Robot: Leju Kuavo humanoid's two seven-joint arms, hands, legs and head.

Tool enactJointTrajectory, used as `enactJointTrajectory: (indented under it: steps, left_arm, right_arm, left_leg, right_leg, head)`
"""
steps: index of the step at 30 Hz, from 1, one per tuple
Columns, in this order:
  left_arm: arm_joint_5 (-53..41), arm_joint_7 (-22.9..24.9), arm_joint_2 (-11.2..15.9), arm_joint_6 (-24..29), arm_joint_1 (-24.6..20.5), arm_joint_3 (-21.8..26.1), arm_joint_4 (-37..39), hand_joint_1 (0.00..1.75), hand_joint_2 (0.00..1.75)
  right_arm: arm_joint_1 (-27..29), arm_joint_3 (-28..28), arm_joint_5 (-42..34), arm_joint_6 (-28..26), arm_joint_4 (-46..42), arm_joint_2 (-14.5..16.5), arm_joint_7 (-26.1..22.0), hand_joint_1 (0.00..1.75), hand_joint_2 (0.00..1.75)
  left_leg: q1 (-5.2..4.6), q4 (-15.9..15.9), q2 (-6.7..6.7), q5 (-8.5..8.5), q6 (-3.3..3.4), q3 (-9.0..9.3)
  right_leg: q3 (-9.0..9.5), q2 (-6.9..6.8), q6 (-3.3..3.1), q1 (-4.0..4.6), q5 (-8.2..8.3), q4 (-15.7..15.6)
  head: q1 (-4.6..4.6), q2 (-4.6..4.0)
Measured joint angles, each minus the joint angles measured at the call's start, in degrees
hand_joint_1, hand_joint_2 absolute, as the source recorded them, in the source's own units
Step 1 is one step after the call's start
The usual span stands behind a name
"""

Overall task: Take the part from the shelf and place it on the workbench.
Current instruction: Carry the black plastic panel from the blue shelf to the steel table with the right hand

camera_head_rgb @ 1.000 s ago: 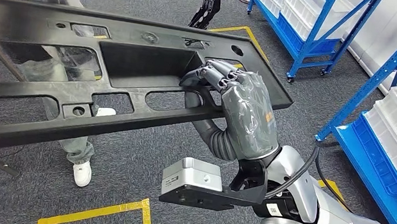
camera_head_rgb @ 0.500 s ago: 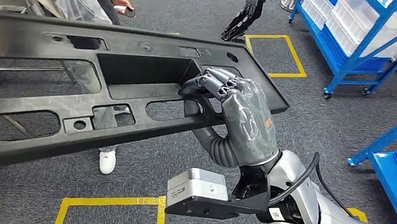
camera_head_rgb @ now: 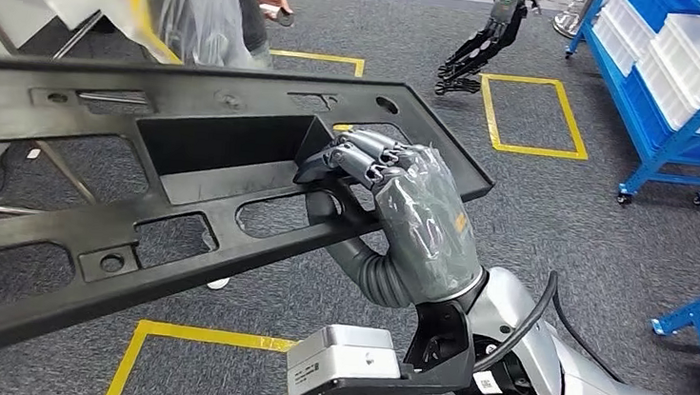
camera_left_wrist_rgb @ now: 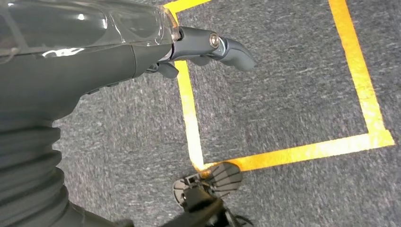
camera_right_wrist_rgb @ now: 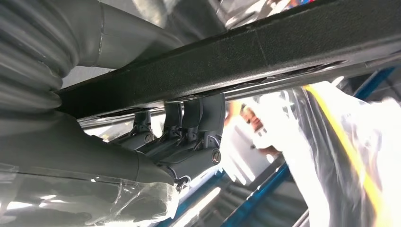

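Near your chest, your right hand (camera_head_rgb: pixel 402 212) gripped the long black plastic panel (camera_head_rgb: pixel 184 193), fingers hooked through an opening; next, find the workbench. Your left hand (camera_left_wrist_rgb: pixel 142 52) hung holding nothing.

Grey carpet (camera_head_rgb: pixel 554 225) with yellow tape squares (camera_head_rgb: pixel 530 118); blue shelving (camera_head_rgb: pixel 672 82) holds what look like white bins.

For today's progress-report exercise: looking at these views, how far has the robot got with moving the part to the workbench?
Done: the long black plastic panel with cut-outs looks to be off the shelf, carried above the grey carpet floor.
In hand: the right hand grips its bar, fingers hooked over the edge; the left hand hangs with nothing in it.
Left: setting it on the workbench.
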Motion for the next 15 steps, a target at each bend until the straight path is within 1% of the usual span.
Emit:
enactJointTrajectory:
  steps: [1, 2, 3, 4, 5, 6, 7, 8, 9, 10, 11, 12, 13, 14, 15]
  left_arm:
    - [0.0, 0.0, 0.0, 0.0, 0.0, 0.0, 0.0, 0.00, 1.75]
    - [0.0, 0.1, 0.0, 0.0, 0.1, 0.0, 0.0, 0.00, 1.75]
    - [0.0, 0.2, 0.0, 0.0, 0.1, 0.0, 0.0, 0.00, 1.75]
    - [0.0, 0.2, 0.0, 0.0, 0.1, 0.0, 0.0, 0.00, 1.75]
    - [0.0, 0.2, 0.0, 0.1, 0.0, 0.0, 0.0, 0.00, 1.75]
    - [0.0, 0.2, 0.0, 0.1, -0.1, 0.0, 0.0, 0.00, 1.75]
    - [0.0, 0.2, -0.1, 0.0, -0.1, 0.0, 0.0, 0.00, 1.75]
    - [0.0, 0.2, -0.1, 0.0, 0.0, 0.0, 0.0, 0.00, 1.75]
    - [0.0, 0.2, -0.1, 0.0, 0.1, 0.0, 0.0, 0.00, 1.75]
    - [0.0, 0.2, -0.1, 0.0, 0.1, 0.0, 0.0, 0.00, 1.75]
    - [0.0, 0.2, -0.1, 0.0, 0.1, 0.0, 0.0, 0.00, 1.75]
    - [0.0, 0.2, -0.1, 0.0, 0.1, 0.0, 0.0, 0.00, 1.75]
    - [0.0, 0.3, -0.1, 0.0, 0.1, 0.0, 0.0, 0.00, 1.75]
    - [0.0, 0.3, -0.1, 0.0, 0.1, 0.0, 0.0, 0.00, 1.75]
    - [0.0, 0.3, -0.1, 0.1, 0.1, 0.0, 0.0, 0.00, 1.75]
  right_arm:
    - [0.0, 0.2, -0.1, 0.2, 0.0, 0.0, 0.0, 1.75, 1.75]
    - [0.0, 0.3, -0.2, 0.3, 0.0, 0.0, 0.0, 1.75, 1.75]
    - [0.0, 0.4, -0.2, 0.5, 0.0, 0.0, -0.1, 1.75, 1.75]
    - [0.0, 0.5, -0.3, 0.6, 0.0, 0.0, -0.2, 1.75, 1.75]
    - [0.2, 0.6, -0.4, 0.7, 0.0, -0.1, -0.3, 1.75, 1.75]
    - [0.3, 0.7, -0.5, 0.8, 0.0, -0.1, -0.4, 1.75, 1.75]
    - [0.6, 0.9, -0.6, 0.9, 0.0, -0.2, -0.5, 1.75, 1.75]
    - [0.8, 1.1, -0.7, 0.9, 0.0, -0.2, -0.5, 1.75, 1.75]
    - [0.9, 1.3, -0.7, 1.0, 0.0, -0.2, -0.5, 1.75, 1.75]
    - [0.9, 1.4, -0.7, 1.0, 0.0, -0.2, -0.5, 1.75, 1.75]
    - [1.0, 1.6, -0.7, 1.0, 0.0, -0.2, -0.6, 1.75, 1.75]
    - [1.0, 1.7, -0.7, 1.0, 0.0, -0.2, -0.6, 1.75, 1.75]
    - [1.0, 1.9, -0.7, 1.0, 0.0, -0.2, -0.7, 1.75, 1.75]
    - [1.0, 2.0, -0.7, 1.0, 0.0, -0.2, -0.7, 1.75, 1.75]
    - [1.1, 2.0, -0.7, 1.1, 0.0, -0.2, -0.8, 1.75, 1.75]
  left_leg:
    - [0.04, -0.1, -0.68, 0.12, 0.22, -0.08]
    - [0.18, -0.3, -1.29, 0.31, 0.48, -0.03]
    - [0.37, -0.5, -1.91, 0.51, 0.79, 0.05]
    - [0.59, -0.6, -2.55, 0.71, 1.08, 0.17]
    - [0.72, -0.7, -3.26, 0.83, 1.29, 0.24]
    - [0.77, -0.7, -3.92, 0.88, 1.43, 0.22]
    - [0.80, -0.7, -4.68, 0.90, 1.49, 0.21]
    - [0.84, -0.7, -5.42, 0.91, 1.49, 0.21]
    - [0.92, -0.7, -6.20, 0.91, 1.48, 0.25]
    - [1.02, -0.6, -7.01, 0.90, 1.42, 0.33]
    - [1.13, -0.5, -7.80, 0.86, 1.31, 0.44]
    - [1.21, -0.4, -8.55, 0.78, 1.08, 0.45]
    - [1.23, -0.3, -9.23, 0.72, 0.77, 0.35]
    - [1.22, -0.2, -9.79, 0.74, 0.38, 0.12]
    - [1.24, -0.1, -10.27, 0.82, -0.01, -0.17]
  right_leg:
    - [0.07, -0.48, 0.17, 0.00, -0.06, 0.0]
    - [0.08, -0.25, 0.41, -0.09, -0.35, 0.2]
    - [-0.27, 0.73, 0.65, -0.19, -1.12, 1.2]
    - [-1.22, 2.10, 0.86, -0.28, -2.57, 3.4]
    - [-2.84, 3.66, 1.05, -0.43, -4.51, 7.0]
    - [-4.92, 4.61, 1.16, -0.47, -6.57, 11.4]
    - [-7.06, 4.95, 1.27, -0.52, -8.16, 15.6]
    - [-8.55, 5.03, 1.35, -0.60, -8.78, 18.3]
    - [-8.89, 5.05, 1.40, -0.72, -8.13, 18.6]
    - [-8.06, 5.16, 1.46, -0.90, -6.39, 16.5]
    - [-6.09, 5.63, 1.55, -1.17, -3.94, 12.2]
    - [-3.85, 6.98, 1.70, -1.56, -1.83, 7.5]
    - [-2.15, 8.30, 1.77, -1.82, -0.42, 3.8]
    - [-1.17, 9.30, 1.74, -1.98, 0.30, 1.5]
    - [-0.94, 9.86, 1.59, -1.96, 0.35, 0.8]
  head:
    - [0.02, 0.00]
    - [0.02, 0.00]
    - [0.03, -0.01]
    - [0.10, -0.01]
    - [0.16, -0.01]
    - [0.22, 0.00]
    - [0.28, -0.01]
    - [0.28, -0.01]
    - [0.29, -0.01]
    - [0.29, -0.01]
    - [0.29, 0.00]
    - [0.29, 0.00]
    - [0.29, 0.00]
    - [0.27, 0.00]
    - [0.26, 0.00]
